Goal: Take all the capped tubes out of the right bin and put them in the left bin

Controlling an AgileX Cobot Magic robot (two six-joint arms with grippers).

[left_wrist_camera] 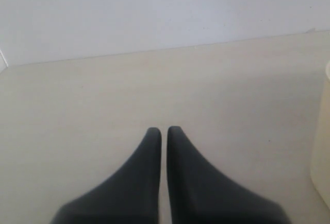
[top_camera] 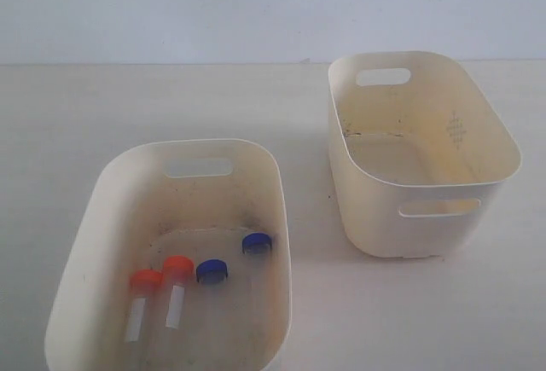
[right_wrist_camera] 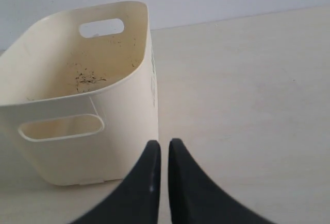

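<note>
Two black grippers, each seen by its own wrist camera, are closed to a hairline slit and clamp nothing. The left gripper [left_wrist_camera: 164, 130] hangs over the bare table [left_wrist_camera: 77, 95], its tapered fingers [left_wrist_camera: 144, 172] clear of any object. A sliver of cream tub wall shows at the frame's edge, too little to tell which bin it is. The right gripper [right_wrist_camera: 164, 142], its fingers likewise pressed almost together, hangs well short of the right bin's slot-handled end wall, touching nothing.

Seen from the exterior camera, the left bin [top_camera: 111, 188] sits near and to the left. All four capped tubes lie side by side on its grime-speckled base, caps toward the far wall. From the left come two orange-red caps [top_camera: 146, 279] on tubes bearing white label strips, then two blue caps [top_camera: 212, 270]. Well apart, farther back on the right, stands the right bin [top_camera: 426, 217], a diamond-shaped dotted mark [top_camera: 456, 128] on its inner wall and dark flecks along one edge of its base.

The table [top_camera: 85, 107] is pale, matte and cream-toned. Behind it rises a plain, pale wall [top_camera: 256, 4].
</note>
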